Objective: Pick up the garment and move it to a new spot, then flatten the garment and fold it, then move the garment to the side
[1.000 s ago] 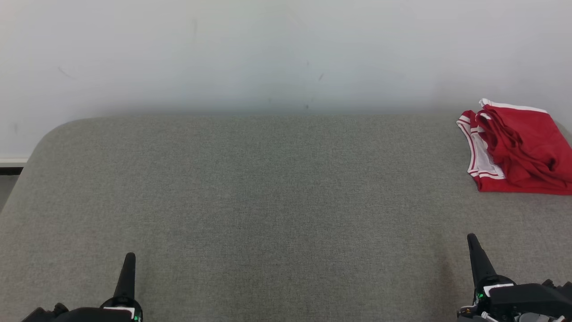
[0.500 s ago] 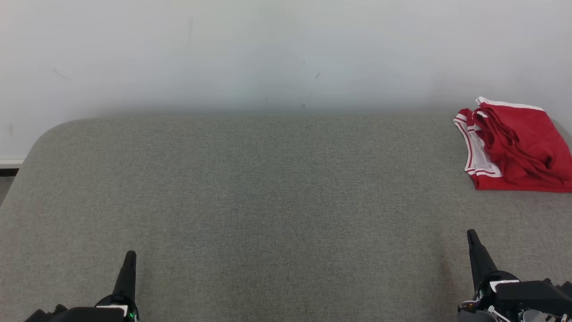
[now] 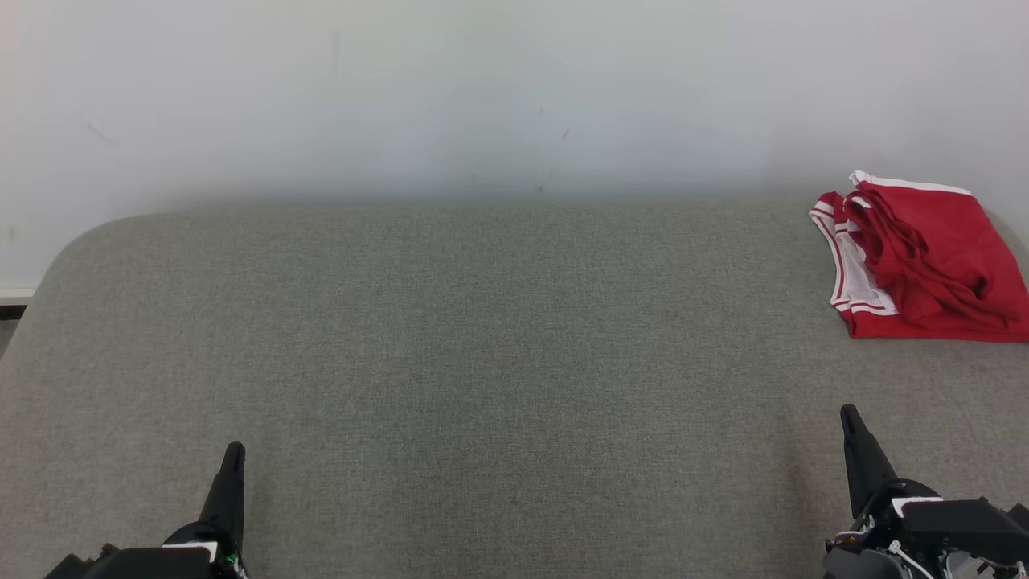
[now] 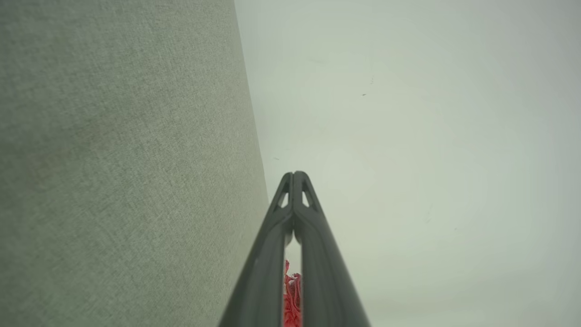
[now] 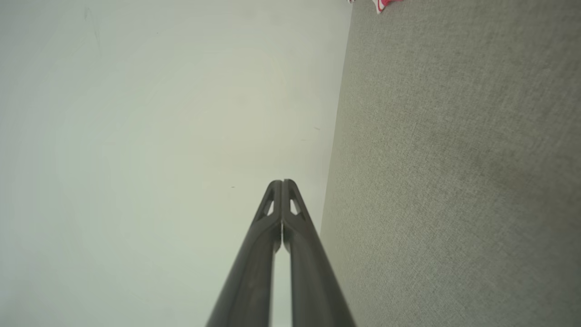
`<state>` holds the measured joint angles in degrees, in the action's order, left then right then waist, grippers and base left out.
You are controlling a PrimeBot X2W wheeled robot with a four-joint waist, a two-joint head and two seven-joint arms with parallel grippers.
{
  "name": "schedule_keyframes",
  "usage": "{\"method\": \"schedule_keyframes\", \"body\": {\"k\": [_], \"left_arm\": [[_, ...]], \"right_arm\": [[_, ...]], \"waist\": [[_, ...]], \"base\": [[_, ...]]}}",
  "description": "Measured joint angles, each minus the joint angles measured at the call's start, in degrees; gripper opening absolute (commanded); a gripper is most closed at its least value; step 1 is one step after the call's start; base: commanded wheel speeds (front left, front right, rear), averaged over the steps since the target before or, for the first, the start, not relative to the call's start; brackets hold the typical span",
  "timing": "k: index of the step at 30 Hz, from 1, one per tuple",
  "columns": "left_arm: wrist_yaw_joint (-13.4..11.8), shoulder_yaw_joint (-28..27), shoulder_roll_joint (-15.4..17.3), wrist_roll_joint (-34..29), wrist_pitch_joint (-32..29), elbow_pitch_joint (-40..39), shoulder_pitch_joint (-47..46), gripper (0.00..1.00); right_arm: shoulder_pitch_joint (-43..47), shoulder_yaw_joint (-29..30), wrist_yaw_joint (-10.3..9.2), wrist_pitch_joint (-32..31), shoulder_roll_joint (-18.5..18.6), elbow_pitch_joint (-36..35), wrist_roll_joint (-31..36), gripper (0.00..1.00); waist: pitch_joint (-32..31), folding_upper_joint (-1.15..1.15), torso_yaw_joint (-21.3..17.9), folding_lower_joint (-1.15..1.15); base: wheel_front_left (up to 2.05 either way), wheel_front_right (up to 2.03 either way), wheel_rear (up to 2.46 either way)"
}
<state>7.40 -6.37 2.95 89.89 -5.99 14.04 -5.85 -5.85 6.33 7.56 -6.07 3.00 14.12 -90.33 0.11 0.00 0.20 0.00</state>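
Right pincer closed; garment near wall.

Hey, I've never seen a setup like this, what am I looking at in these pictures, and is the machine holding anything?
It is a robot with two arms. The wide picture comes from a camera on its head, looking down at a grey padded surface against a white wall. The dark spikes at the bottom are its left gripper and right gripper. The other two pictures come from cameras on each wrist, looking along those jaws, which are shut and hold nothing. A red garment with white trim lies bunched at the far right.
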Motion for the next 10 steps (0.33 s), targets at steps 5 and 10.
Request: {"method": "schedule_keyframes", "body": {"k": [5, 10], "left_arm": [[0.00, -0.10, -0.01, 2.10, -0.58, 0.01, -0.09, 0.00], [0.00, -0.13, -0.01, 2.34, -0.66, 0.01, -0.14, 0.00]], "right_arm": [[-0.14, 0.15, 0.00, -0.48, -0.05, 0.00, -1.70, 0.00], [-0.20, 0.20, -0.01, -0.48, -0.08, -0.02, -2.04, 0.00]], "waist": [[0.06, 0.00, -0.18, 0.00], [0.07, 0.00, -0.20, 0.00]], "base": [[0.00, 0.00, 0.00], [0.00, 0.00, 0.00]]}}
